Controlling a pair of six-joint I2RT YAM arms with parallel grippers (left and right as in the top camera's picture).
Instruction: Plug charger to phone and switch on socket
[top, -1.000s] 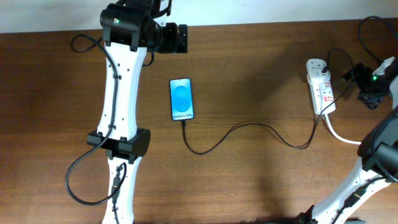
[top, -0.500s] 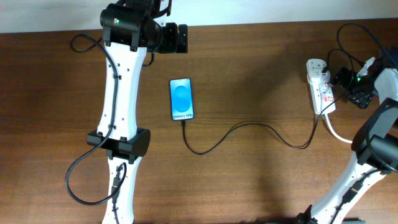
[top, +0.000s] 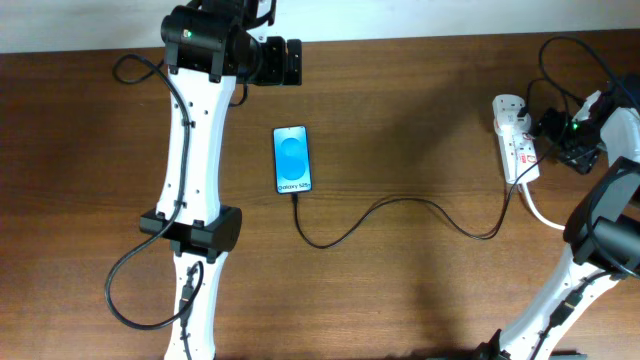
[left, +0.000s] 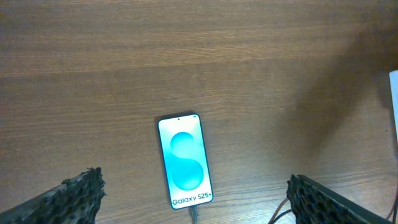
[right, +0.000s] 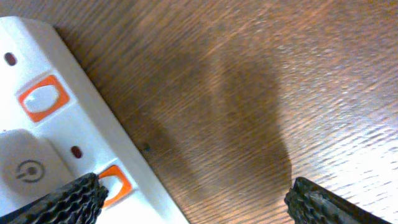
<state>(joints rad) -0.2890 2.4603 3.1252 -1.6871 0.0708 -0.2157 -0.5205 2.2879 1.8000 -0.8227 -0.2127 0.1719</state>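
The phone (top: 292, 159) lies face up in the table's middle, blue screen lit, also in the left wrist view (left: 185, 162). The thin black charger cable (top: 400, 208) is plugged into its bottom edge and curves right to the white socket strip (top: 515, 138). My left gripper (top: 293, 61) is open and empty above and behind the phone. My right gripper (top: 550, 135) is open, low, at the strip's right edge. In the right wrist view the strip (right: 56, 143) shows orange switches (right: 42, 98); one finger (right: 65, 200) sits over the lower switch (right: 117, 182).
A thick white lead (top: 550, 215) runs from the strip toward the right arm's base. Black arm cables (top: 130, 70) loop near the right gripper (top: 560, 60) and at the left arm. The table's back edge meets a white wall (top: 400, 18).
One second ago the right gripper was further right of the strip; it moved left to the strip's edge, and is still moving slowly. The left arm, phone and cable have not moved.
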